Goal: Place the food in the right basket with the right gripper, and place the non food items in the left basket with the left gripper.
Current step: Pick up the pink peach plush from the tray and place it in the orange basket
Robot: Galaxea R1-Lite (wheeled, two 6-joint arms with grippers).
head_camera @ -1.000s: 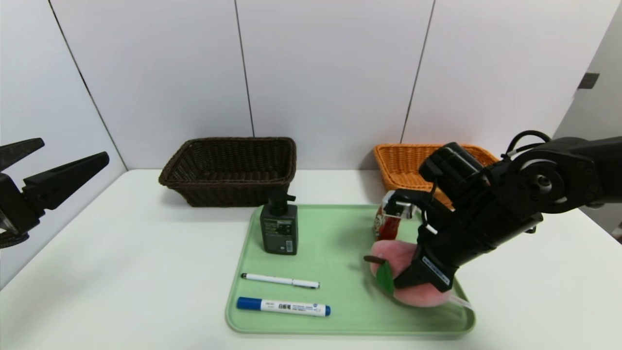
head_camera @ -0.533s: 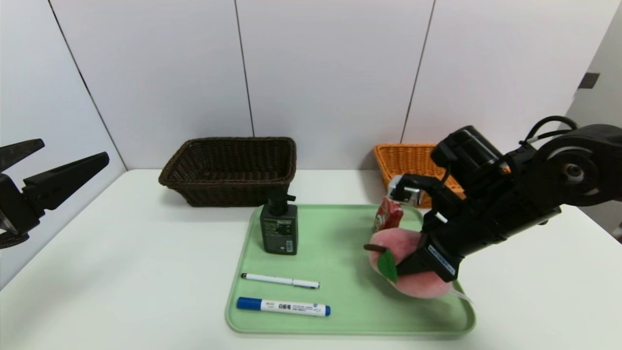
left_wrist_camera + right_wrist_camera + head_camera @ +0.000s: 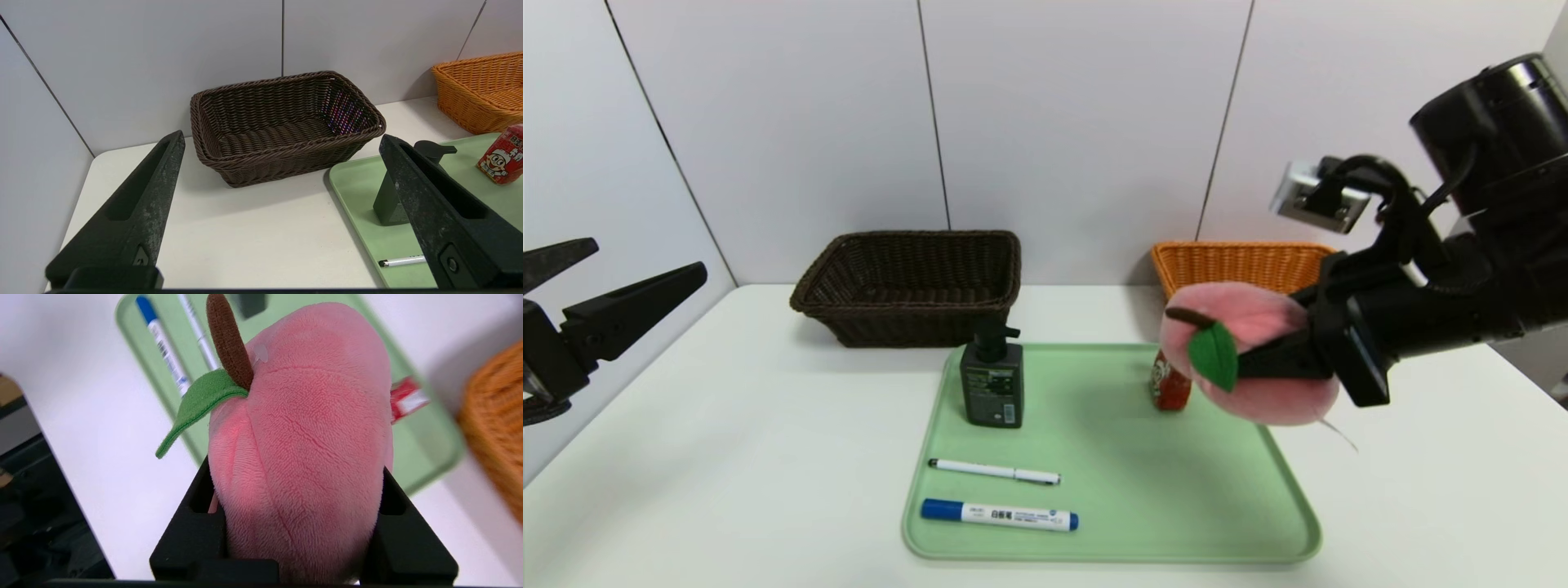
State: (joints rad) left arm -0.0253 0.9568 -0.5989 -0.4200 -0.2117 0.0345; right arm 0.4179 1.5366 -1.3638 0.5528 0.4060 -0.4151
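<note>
Right gripper (image 3: 1278, 359): we see it clamped across the middle of the plush peach (image 3: 1250, 363), one finger on each flank, carrying it clear of the green tray (image 3: 1111, 490).
Plush peach: held in the jaws, stem and leaf pointing away from the wrist; the orange basket (image 3: 1241, 265) lies just beyond and behind it.
Handling of the peach: we judge it light, soft and compressible; the pile dents under the fingers, so a grip across the widest part should hold, while the stem or leaf would be a poor hold.
Small carton (image 3: 1170, 388): upright on the tray, below and just beside the held peach, on the side away from the wrist.
Handling of the carton: we judge it stiff-sided, best pinched across its flat faces.
Left gripper (image 3: 282, 204): spread wide and holding nothing, parked off to the side; the dark brown basket (image 3: 286, 126) sits straight ahead of its fingers.
Pump bottle (image 3: 991, 384), pen (image 3: 994, 471), marker (image 3: 999, 515): all on the tray, well apart from either gripper.
Readable writing: a cartoon face and red characters on the carton, which we cannot make out; small print on the marker and bottle label is too small to read.
</note>
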